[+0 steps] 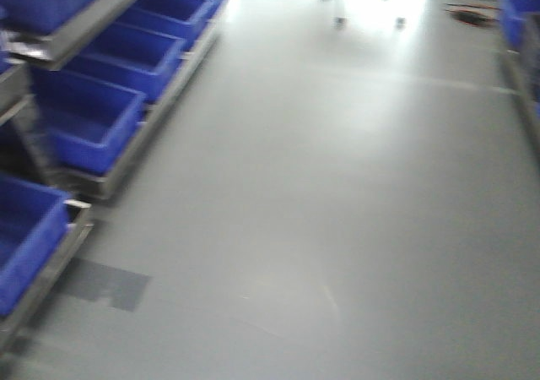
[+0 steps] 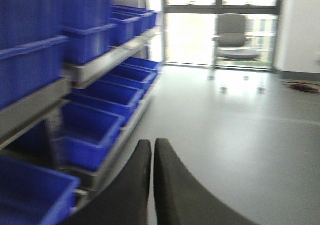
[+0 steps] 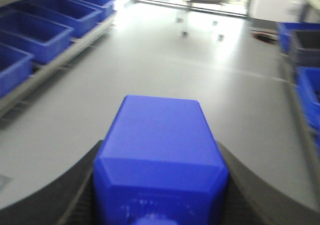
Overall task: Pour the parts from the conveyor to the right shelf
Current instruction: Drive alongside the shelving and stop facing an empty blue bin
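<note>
Grasping the blue block (image 3: 160, 150) in the right pincer (image 3: 161, 185), squeezing it from both sides with dark fingers (image 3: 75, 195), the blurred stud end turned toward the camera. Holding the left pincer (image 2: 152, 147) clenched on nothing, tips pressing together. Holding the block above grey floor (image 1: 337, 186) in an aisle, well apart from the shelf (image 3: 295, 100) of blue bins (image 3: 309, 82) at the right edge. Facing a second rack (image 2: 107, 60), loaded alike, along the left, and a chair (image 2: 232, 32) by the far windows (image 2: 192, 35).
</note>
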Robot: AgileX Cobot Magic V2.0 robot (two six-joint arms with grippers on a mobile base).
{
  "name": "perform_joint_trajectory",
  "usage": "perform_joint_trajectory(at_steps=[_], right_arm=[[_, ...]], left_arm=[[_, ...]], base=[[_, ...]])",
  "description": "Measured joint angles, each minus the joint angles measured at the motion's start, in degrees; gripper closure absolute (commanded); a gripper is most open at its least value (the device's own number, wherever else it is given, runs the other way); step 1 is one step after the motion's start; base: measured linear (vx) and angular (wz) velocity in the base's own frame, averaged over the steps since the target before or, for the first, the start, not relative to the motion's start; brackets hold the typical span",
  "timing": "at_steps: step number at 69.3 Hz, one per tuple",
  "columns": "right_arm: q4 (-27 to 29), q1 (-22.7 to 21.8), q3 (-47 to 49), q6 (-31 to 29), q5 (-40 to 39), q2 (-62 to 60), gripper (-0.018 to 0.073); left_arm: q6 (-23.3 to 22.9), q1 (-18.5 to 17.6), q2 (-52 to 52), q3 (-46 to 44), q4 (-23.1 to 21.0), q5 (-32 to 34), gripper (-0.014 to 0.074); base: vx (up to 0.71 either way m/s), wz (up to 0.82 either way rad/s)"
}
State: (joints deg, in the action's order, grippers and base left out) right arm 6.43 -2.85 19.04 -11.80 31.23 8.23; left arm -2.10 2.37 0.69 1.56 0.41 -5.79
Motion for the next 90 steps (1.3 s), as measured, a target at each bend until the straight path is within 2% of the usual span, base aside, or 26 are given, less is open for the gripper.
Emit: perform_joint_trajectory(at_steps=[47,90], right_arm=[[0.0,0.0,0.0,0.0,0.0,0.0,0.0564],[0.1,0.0,0.0,0.0,0.0,0.0,0.0564]], left_arm=[[0.0,0.0,0.0,0.0,0.0,0.0,0.0603],[0.0,0.0,0.0,0.0,0.0,0.0,0.0603]], base=[[0.47,1.04],[0.21,0.70]])
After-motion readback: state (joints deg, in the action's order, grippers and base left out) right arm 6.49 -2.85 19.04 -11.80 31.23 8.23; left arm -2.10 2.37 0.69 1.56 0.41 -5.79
